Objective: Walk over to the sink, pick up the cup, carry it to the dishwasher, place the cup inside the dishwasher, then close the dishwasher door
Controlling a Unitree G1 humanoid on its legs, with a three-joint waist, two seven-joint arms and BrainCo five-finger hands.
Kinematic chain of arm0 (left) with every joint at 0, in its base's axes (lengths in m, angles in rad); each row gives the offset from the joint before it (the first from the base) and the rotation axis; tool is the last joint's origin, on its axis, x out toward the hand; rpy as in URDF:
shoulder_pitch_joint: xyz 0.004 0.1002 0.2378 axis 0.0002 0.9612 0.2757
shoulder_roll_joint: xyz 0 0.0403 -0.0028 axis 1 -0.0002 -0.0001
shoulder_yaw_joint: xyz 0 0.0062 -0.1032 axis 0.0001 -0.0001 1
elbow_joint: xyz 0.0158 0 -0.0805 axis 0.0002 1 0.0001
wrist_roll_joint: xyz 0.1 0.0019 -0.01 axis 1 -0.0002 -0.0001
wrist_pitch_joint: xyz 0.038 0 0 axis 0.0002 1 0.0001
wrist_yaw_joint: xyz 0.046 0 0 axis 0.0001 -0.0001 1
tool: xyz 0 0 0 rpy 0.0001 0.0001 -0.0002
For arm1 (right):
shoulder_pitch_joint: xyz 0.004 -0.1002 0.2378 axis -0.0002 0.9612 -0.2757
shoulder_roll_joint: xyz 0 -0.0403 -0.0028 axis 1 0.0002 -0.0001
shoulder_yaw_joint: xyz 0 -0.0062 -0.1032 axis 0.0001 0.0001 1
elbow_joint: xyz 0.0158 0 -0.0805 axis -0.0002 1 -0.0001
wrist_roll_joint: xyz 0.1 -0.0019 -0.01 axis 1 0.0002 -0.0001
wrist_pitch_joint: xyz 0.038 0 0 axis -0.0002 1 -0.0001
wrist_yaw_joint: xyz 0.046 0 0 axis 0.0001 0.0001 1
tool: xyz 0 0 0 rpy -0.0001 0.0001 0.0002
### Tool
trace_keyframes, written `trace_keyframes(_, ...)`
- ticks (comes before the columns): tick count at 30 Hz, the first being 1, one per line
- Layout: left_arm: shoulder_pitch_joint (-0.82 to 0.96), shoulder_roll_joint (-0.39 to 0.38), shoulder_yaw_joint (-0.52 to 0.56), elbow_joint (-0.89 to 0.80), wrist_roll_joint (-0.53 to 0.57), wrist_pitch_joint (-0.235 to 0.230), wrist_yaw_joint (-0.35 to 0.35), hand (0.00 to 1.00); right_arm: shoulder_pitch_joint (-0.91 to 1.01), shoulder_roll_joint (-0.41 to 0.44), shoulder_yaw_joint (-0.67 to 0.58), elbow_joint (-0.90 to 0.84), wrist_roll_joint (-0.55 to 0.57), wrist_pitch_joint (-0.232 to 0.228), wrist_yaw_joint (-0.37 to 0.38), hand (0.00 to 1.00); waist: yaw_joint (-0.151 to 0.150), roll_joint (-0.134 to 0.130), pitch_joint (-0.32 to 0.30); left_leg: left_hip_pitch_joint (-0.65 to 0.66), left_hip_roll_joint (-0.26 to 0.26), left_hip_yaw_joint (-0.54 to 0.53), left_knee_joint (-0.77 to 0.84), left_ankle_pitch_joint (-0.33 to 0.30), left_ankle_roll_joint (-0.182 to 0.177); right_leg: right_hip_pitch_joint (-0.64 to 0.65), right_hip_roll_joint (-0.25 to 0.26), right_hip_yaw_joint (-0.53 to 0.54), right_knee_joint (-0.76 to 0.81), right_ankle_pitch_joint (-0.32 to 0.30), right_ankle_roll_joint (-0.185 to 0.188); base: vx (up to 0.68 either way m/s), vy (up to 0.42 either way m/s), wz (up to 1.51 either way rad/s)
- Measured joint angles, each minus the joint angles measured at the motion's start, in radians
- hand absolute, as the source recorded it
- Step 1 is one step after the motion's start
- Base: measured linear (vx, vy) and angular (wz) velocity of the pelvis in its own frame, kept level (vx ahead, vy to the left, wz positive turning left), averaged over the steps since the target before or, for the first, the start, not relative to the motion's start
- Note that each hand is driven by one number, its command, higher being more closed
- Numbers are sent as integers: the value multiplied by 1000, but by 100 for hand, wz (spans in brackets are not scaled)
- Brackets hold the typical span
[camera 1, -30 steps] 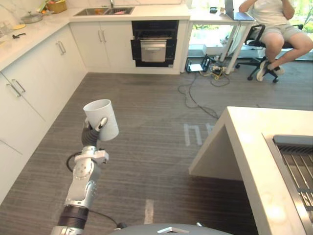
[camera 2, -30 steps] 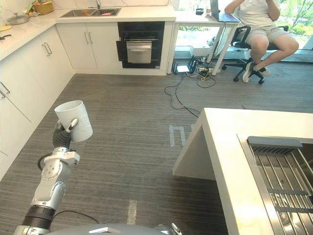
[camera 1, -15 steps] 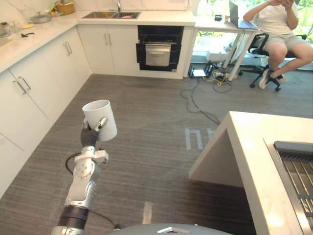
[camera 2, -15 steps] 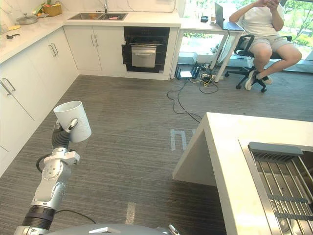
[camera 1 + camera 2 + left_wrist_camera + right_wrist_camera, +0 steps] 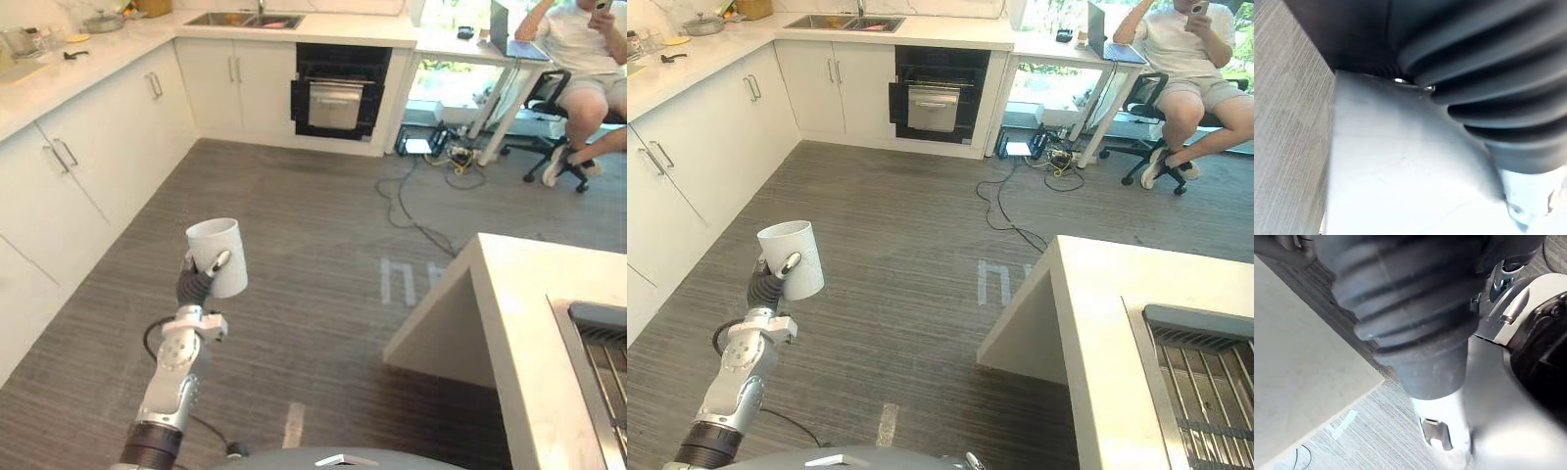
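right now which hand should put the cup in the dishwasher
Left. The left hand is curled round the cup, held upright out front, with the dishwasher ahead. The right hand points down by the island counter, so using it would probably need a handover.

Kitchen: white cabinets (image 5: 98, 147), sink (image 5: 240, 19), built-in dishwasher (image 5: 338, 93).

I see a seated person (image 5: 1187, 61) on an office chair (image 5: 542, 93), laptop (image 5: 1102, 20) on the desk (image 5: 1058, 45), cables (image 5: 1017, 211) trailing across grey floor (image 5: 313, 264), white cabinets (image 5: 88, 162) at left, lidded pot (image 5: 102, 21) on their counter (image 5: 59, 78), pale island counter (image 5: 1097, 294) at right.
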Motion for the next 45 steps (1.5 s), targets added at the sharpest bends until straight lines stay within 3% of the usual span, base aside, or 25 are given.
trace_keyframes(8,0,-1,45,0,-9,18,-1,100,-1,-1,1,-1,0,-2,0,0,-5,2,0,0,0,3,0,-1,-1,0,2,4,-5,0,0,0,0,0)
trace_keyframes(13,0,-1,163,39,-94,62,-1,100,8,3,-25,-3,-1,-4,-32,0,-9,6,-1,3,-2,2,0,-3,-3,6,2,1,-9,0,0,0,0,1)
trace_keyframes(17,-1,-11,188,74,-136,120,-9,100,11,28,-113,-7,-10,0,-78,0,-5,9,0,26,-18,-46,0,-4,-2,44,-12,-45,16,-21,-11,10,-3,26)
trace_keyframes(20,-1,-53,172,50,-141,144,-43,100,18,36,-179,-2,-18,-5,-86,0,8,2,3,19,-61,-78,0,-29,14,8,-110,-90,198,-119,-38,29,111,60)
trace_keyframes(21,-2,-57,155,28,-141,149,-50,100,18,31,-190,-2,-18,-8,-89,0,14,-1,0,20,-87,-81,3,-36,26,-2,-150,-111,244,-142,-67,88,193,54)
trace_keyframes(23,-3,-61,143,-1,-141,151,-62,100,22,16,-201,-2,-17,-10,-92,0,12,0,3,17,-117,-89,0,-45,51,-34,-215,-108,391,-125,-82,81,160,54)
trace_keyframes(24,-8,-61,143,-1,-141,152,-61,100,13,21,-200,-10,-17,-23,-104,0,10,-4,4,31,-132,-108,1,-51,62,-86,-258,-61,528,-84,-135,88,170,41)
trace_keyframes(25,-8,-61,144,0,-142,153,-55,100,19,21,-198,-12,-17,-28,-109,0,11,-7,7,56,-125,-127,5,-64,79,-136,-271,24,635,-29,-150,115,161,38)
trace_keyframes(26,-9,-63,141,-1,-144,153,-52,100,17,28,-199,-9,-17,-31,-108,0,10,12,8,62,-123,-143,7,-67,85,-162,-258,70,673,-43,-120,173,78,43)
trace_keyframes(27,-19,-63,150,1,-160,152,-41,100,14,52,-198,-10,-17,-31,-107,0,0,-9,12,68,-110,-173,7,-72,91,-205,-202,139,709,-128,-82,136,10,64)
trace_keyframes(28,-36,-55,147,7,-162,152,-37,100,15,77,-199,-8,-17,-34,-108,0,-3,-25,19,71,-101,-202,7,-73,92,-243,-136,184,697,-182,-74,117,0,68)
trace_keyframes(30,-48,-55,133,14,-162,153,-36,100,22,96,-196,-9,-17,-40,-115,0,-14,-39,28,80,-100,-233,5,-79,97,-292,-63,235,579,-196,-61,108,-16,59)
trace_keyframes(31,-48,-55,115,19,-162,158,-31,100,33,103,-197,-13,-16,-42,-126,0,-24,-33,31,93,-101,-248,2,-88,102,-311,-31,277,459,-168,-54,114,-35,47)
trace_keyframes(35,-52,-57,71,-16,-164,174,-13,100,63,116,-187,-48,-7,-38,-133,0,-21,-9,42,137,-81,-234,1,-130,102,-374,5,401,227,-63,-27,157,-82,17)
trace_keyframes(37,-50,-60,57,-69,-171,180,-17,100,93,120,-186,-59,-2,-36,-134,0,-16,-16,44,175,-54,-200,7,-155,65,-381,13,415,181,-53,-30,278,-202,16)
trace_keyframes(39,-45,-56,53,-107,-171,185,-27,100,133,144,-185,-81,0,-39,-134,0,-15,-52,30,201,-53,-189,16,-186,19,-346,3,415,177,-91,-32,355,-327,18)
trace_keyframes(40,-44,-66,55,-112,-171,188,-32,100,145,146,-187,-80,0,-42,-134,0,-16,-54,26,214,-32,-185,44,-215,-10,-341,7,407,202,-53,-25,311,-305,15)
trace_keyframes(43,-44,-107,-3,-120,-170,200,-42,100,164,130,-202,-82,1,-63,-130,0,-20,6,14,251,48,-173,65,-267,-61,-348,80,407,305,-53,-26,341,-273,6)
trace_keyframes(44,-44,-116,-15,-120,-170,204,-44,100,169,124,-205,-84,1,-69,-130,0,-21,20,7,261,61,-169,65,-280,-62,-351,91,407,331,-56,-31,339,-226,8)
trace_keyframes(45,-44,-133,-40,-120,-170,210,-44,100,180,118,-212,-87,0,-77,-129,0,-27,41,-7,286,88,-169,64,-307,-56,-350,113,397,382,-77,-62,330,-210,14)
